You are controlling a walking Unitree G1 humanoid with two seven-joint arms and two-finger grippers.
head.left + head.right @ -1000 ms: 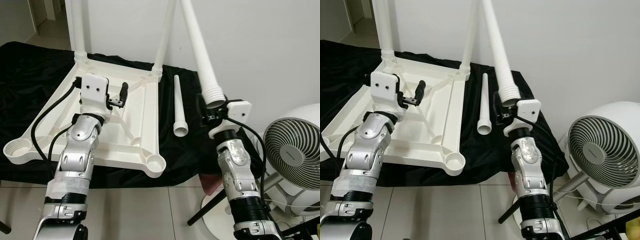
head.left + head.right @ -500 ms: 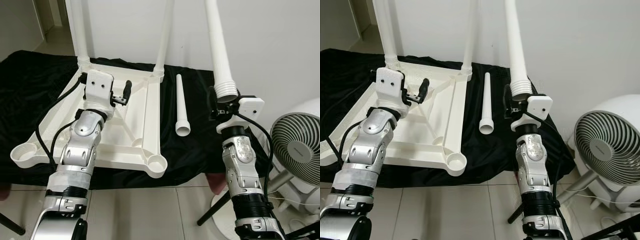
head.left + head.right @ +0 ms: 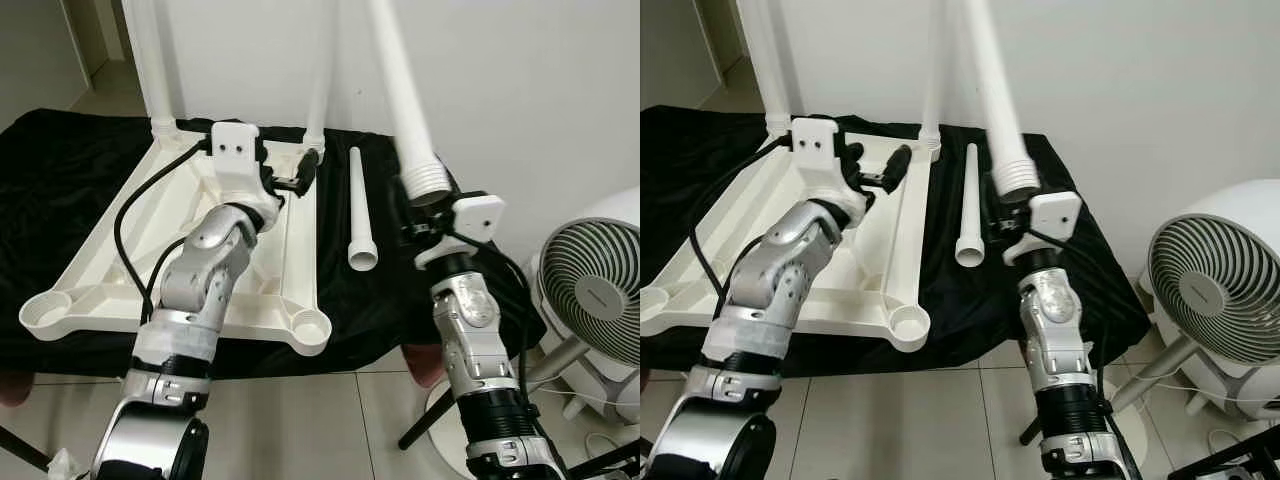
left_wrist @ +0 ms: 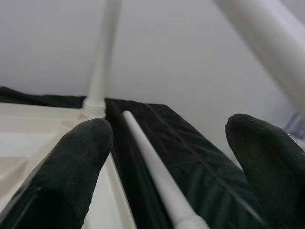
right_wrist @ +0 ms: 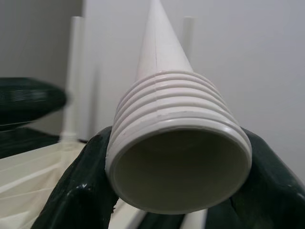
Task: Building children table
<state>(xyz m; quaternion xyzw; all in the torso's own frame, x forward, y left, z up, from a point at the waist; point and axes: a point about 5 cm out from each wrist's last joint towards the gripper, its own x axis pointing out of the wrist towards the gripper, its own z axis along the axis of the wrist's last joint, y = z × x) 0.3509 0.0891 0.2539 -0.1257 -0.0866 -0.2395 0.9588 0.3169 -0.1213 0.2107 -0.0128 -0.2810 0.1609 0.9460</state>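
Two white legs already stand upright in the far corners of the upturned white table top, and their upper ends are cut off by the top edge of the frame. This table top lies upside down on a black cloth in the left and centre of the head views; its two near corner sockets are still open. The right pincer, at centre right, is clamped on the threaded end of a third white leg. Its long axis rises and leans toward the upper left, the narrow end runs out of the frame, and the threaded open mouth points down toward the wrist camera. A fourth leg lies flat on the cloth just right of the table top, long axis running away from the robot, wide end nearest. The left pincer hovers over the far right corner of the table top, fingers apart and holding nothing. A white fan stands at the lower right, partly cut off.
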